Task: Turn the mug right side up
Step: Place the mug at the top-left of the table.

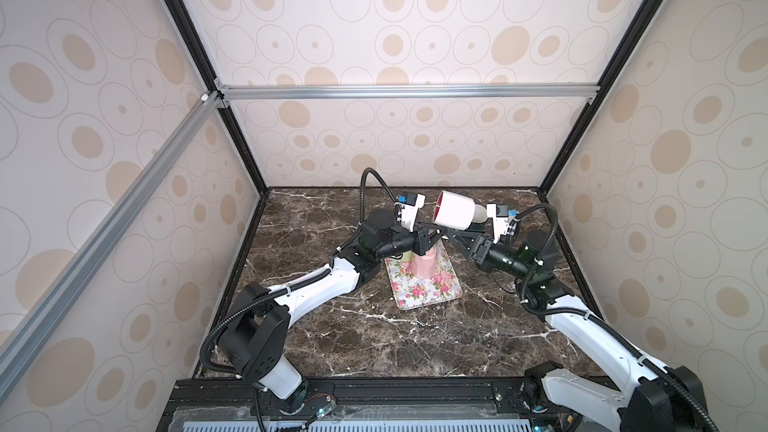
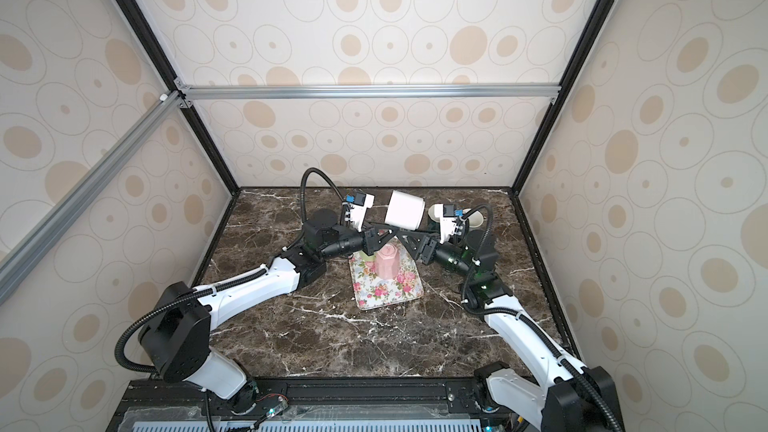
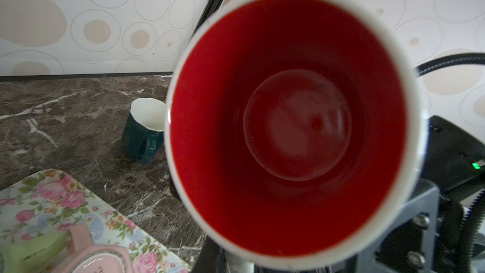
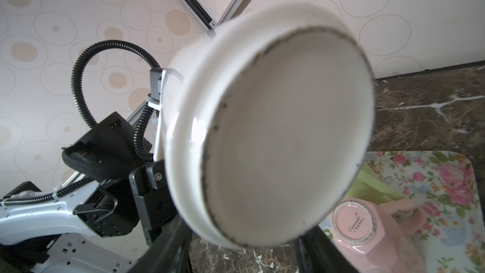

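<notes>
The white mug (image 1: pixel 455 210) with a red inside (image 3: pixel 288 127) hangs on its side in the air above the back of the table. Its mouth faces my left wrist and its flat base (image 4: pixel 275 132) faces my right wrist. My left gripper (image 1: pixel 434 229) reaches in under the mouth end, shut on the mug at its white handle (image 3: pixel 241 265). My right gripper (image 4: pixel 240 248) is open. Its two black fingers (image 4: pixel 168 248) stand wide on either side of the base, with gaps showing between them and the mug.
Below the arms lies a floral tray (image 1: pixel 432 297) with an upside-down pink mug (image 1: pixel 424 265) and a pale green cup (image 4: pixel 375 187) on it. A dark green mug (image 3: pixel 143 133) stands on the marble table (image 1: pixel 374 326) near the back wall. Enclosure walls stand on three sides.
</notes>
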`<state>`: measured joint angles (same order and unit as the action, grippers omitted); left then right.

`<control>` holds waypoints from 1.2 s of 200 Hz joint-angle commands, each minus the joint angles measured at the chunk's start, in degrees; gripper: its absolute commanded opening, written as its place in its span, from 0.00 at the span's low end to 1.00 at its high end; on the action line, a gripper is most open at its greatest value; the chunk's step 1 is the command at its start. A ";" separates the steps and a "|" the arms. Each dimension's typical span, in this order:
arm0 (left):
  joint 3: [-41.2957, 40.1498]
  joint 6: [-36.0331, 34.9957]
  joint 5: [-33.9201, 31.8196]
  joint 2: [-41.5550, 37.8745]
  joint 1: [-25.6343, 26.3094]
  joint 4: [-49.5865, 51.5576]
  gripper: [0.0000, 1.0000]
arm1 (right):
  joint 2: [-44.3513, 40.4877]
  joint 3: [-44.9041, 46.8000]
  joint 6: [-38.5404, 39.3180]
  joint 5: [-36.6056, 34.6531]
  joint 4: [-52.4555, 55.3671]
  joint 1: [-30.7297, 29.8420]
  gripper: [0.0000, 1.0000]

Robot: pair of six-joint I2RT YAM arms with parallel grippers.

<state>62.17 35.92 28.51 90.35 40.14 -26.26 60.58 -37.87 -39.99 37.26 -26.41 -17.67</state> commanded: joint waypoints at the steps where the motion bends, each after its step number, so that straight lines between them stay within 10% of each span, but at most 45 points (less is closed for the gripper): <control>1: 3.46 -3.50 -4.22 0.60 -0.22 1.01 0.00 | -3.28 -0.49 3.73 -1.98 1.60 -0.39 0.67; 155: 6.44 -8.68 -11.95 1.07 -6.44 12.91 0.00 | -16.61 -1.56 11.54 -23.83 33.03 -0.39 0.79; 240: 4.51 -15.52 -35.24 -3.42 -11.43 24.10 0.00 | -28.47 0.00 9.52 -27.16 46.19 -0.40 0.78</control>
<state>65.30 24.27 3.81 89.95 30.65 -1.74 34.81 -37.78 -30.46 11.27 13.69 -17.67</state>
